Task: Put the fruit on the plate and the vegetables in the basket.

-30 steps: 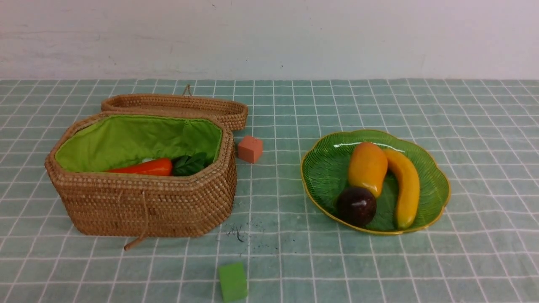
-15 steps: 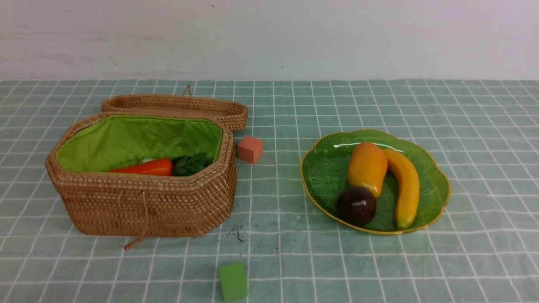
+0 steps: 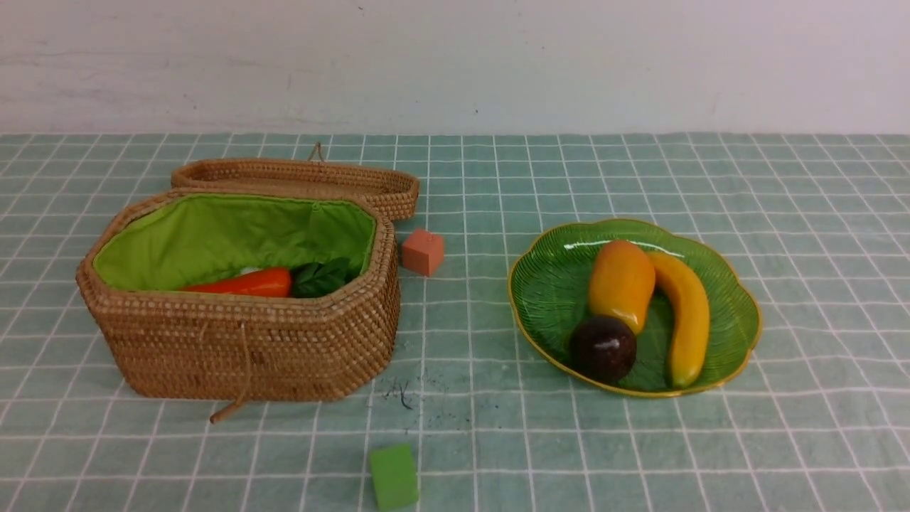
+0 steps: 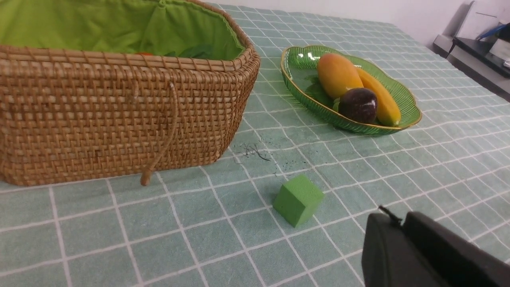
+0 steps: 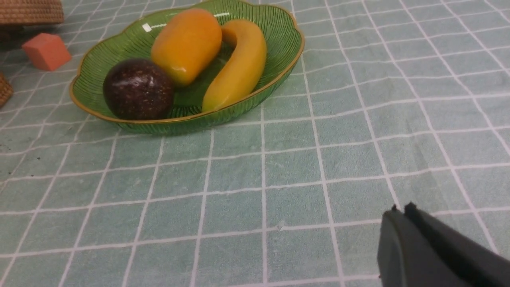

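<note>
The green glass plate (image 3: 554,284) on the right holds the yellow banana (image 3: 686,313), the orange-yellow mango (image 3: 620,283) and the dark purple mangosteen (image 3: 602,347). The open wicker basket (image 3: 242,341) on the left holds the orange-red carrot (image 3: 249,283) with green leaves; the eggplant and bitter gourd are hidden. Both grippers are out of the front view. My left gripper (image 4: 398,219) is shut and empty, well above the cloth near the green cube. My right gripper (image 5: 400,211) is shut and empty, well in front of the plate (image 5: 279,24).
A small green cube (image 3: 393,475) lies on the cloth in front of the basket. A small orange cube (image 3: 422,252) sits between basket and plate. The basket's lid (image 3: 298,178) lies open behind it. A checked green cloth (image 3: 817,213) covers the table.
</note>
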Controlling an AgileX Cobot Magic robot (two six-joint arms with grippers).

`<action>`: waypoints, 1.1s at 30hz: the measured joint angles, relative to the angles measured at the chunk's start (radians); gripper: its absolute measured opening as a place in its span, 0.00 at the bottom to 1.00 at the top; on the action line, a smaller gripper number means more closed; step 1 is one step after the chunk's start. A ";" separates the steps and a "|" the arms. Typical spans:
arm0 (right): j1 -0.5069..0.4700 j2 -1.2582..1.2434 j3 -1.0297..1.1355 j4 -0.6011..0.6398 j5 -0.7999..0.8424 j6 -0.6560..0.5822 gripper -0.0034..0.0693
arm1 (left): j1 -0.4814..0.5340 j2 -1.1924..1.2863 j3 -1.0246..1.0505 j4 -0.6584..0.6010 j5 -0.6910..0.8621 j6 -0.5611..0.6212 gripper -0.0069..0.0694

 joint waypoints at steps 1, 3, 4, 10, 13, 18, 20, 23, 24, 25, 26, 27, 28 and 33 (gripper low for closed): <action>0.000 0.000 0.000 0.000 0.000 0.000 0.03 | 0.000 0.000 0.000 0.000 0.000 0.000 0.16; 0.000 0.000 0.000 0.000 -0.001 0.000 0.03 | 0.000 0.000 0.000 0.000 0.000 0.000 0.16; 0.000 0.000 0.000 0.000 -0.001 0.000 0.03 | 0.000 0.000 0.000 0.000 0.000 0.000 0.16; 0.000 0.000 0.000 0.000 -0.001 0.000 0.04 | 0.000 0.000 0.002 0.016 -0.003 0.000 0.17; 0.000 0.000 0.000 0.000 -0.001 0.000 0.04 | 0.057 0.000 0.022 0.066 -0.045 0.004 0.17; 0.000 0.000 0.000 0.000 -0.001 0.000 0.04 | 0.349 0.000 0.089 0.021 -0.275 0.108 0.07; 0.000 0.000 0.000 0.000 -0.001 0.000 0.05 | 0.487 0.000 0.142 -0.067 -0.360 0.206 0.07; 0.000 0.000 0.000 0.000 -0.001 0.000 0.05 | 0.647 0.000 0.239 -0.285 -0.451 0.360 0.07; 0.000 0.000 0.000 0.000 -0.001 0.000 0.05 | 0.662 0.000 0.248 -0.306 -0.452 0.377 0.07; 0.000 0.000 0.000 0.000 -0.001 0.000 0.05 | 0.692 0.000 0.264 -0.345 -0.443 0.410 0.07; 0.000 0.000 0.000 0.000 -0.001 0.000 0.05 | 0.720 0.000 0.270 -0.365 -0.387 0.439 0.07; 0.000 0.000 0.000 0.000 -0.001 0.000 0.05 | 0.726 0.000 0.272 -0.365 -0.336 0.444 0.07; 0.000 0.000 0.000 0.000 -0.001 0.000 0.05 | 0.728 0.000 0.274 -0.361 -0.271 0.445 0.07; 0.000 0.000 0.000 0.000 -0.001 0.000 0.06 | 0.728 0.000 0.280 -0.353 -0.195 0.380 0.07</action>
